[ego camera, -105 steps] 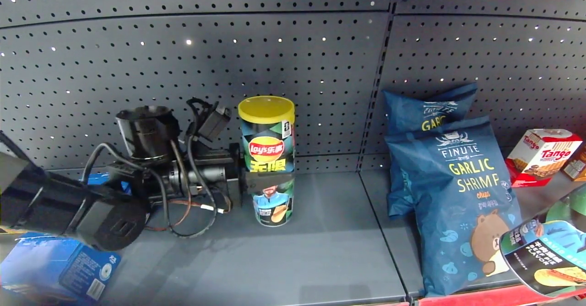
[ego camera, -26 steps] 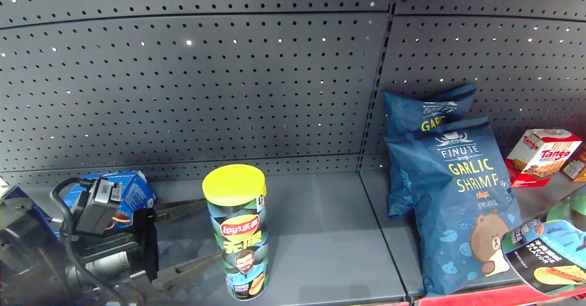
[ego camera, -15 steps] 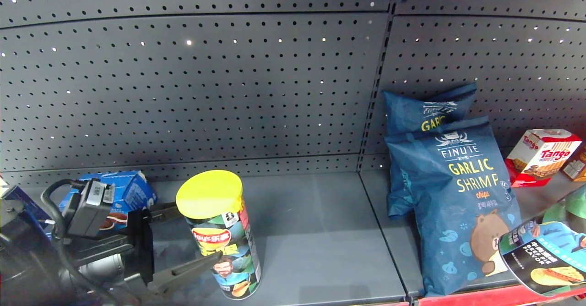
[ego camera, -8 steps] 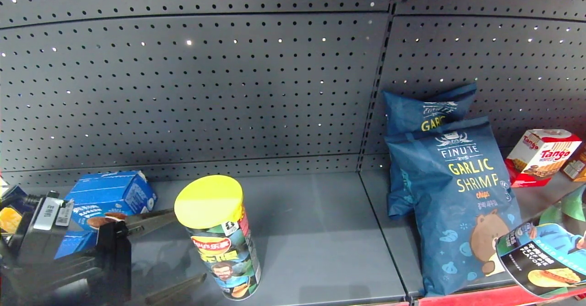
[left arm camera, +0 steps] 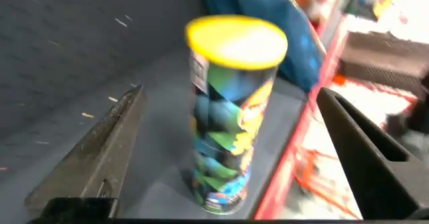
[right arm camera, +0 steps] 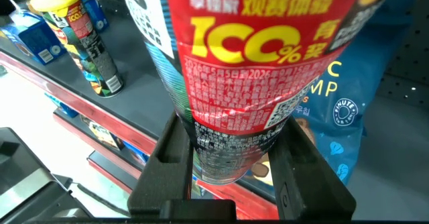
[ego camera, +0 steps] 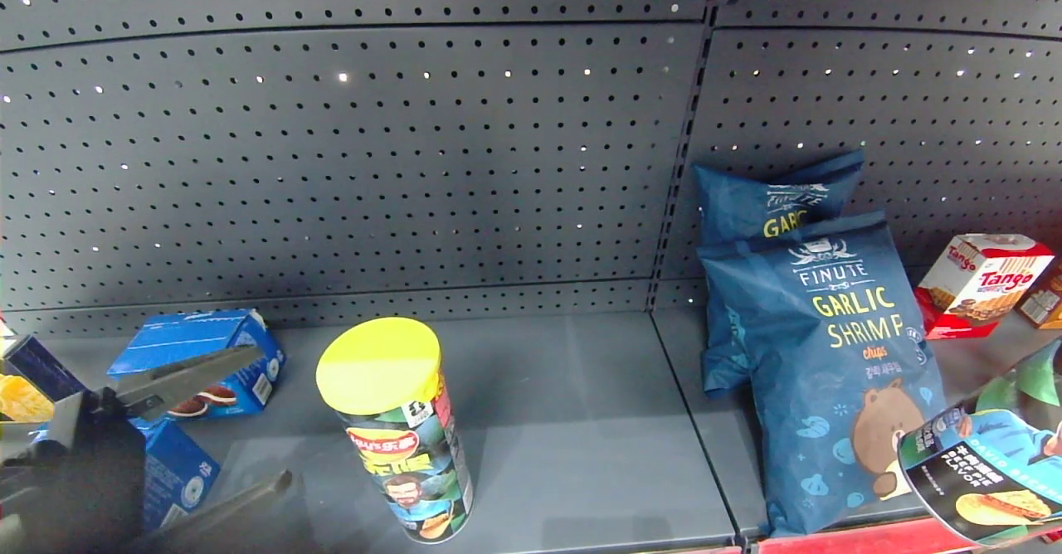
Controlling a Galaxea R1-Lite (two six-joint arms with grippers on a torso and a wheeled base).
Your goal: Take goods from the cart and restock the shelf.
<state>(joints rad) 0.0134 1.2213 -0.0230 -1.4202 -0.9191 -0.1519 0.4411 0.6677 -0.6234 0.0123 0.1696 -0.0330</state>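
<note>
Left hand (ego camera: 272, 415): two flat, dull grey metal fingers spread wide, nothing in the grasp.

Chip can (ego camera: 398, 438): a tall cardboard cylinder with a glossy wrap and a smooth yellow lid (ego camera: 379, 365). It stands upright on the shelf (ego camera: 581, 421) just past the left hand's fingertips, in line with the gap between them and touching neither finger. The label has a red oval logo, yellow characters under it and a bearded figure lower down. The small print is too fine to read.

Right hand (right arm camera: 238, 157): black, blocky fingers clamped on either side of a second chip can (ego camera: 987, 471), which is held tilted off the shelf's front edge. The side facing the wrist has a red panel with big yellow numerals and dense white small print.

Shelf: matte grey sheet metal, with a perforated back panel (ego camera: 415, 164) and a red price rail (ego camera: 830, 541) along the front.

Two blue cookie boxes of shiny card, both with cookie pictures. One (ego camera: 199, 355) lies behind the left hand's far finger, the other (ego camera: 170, 475) by its palm.

Two crinkly blue snack bags (ego camera: 830, 355) lean one behind the other, between the hands and nearer the right one. They carry yellow and white lettering and a cartoon bear. A red-and-white wafer box (ego camera: 983, 280) sits on the shelf beyond the right hand.
</note>
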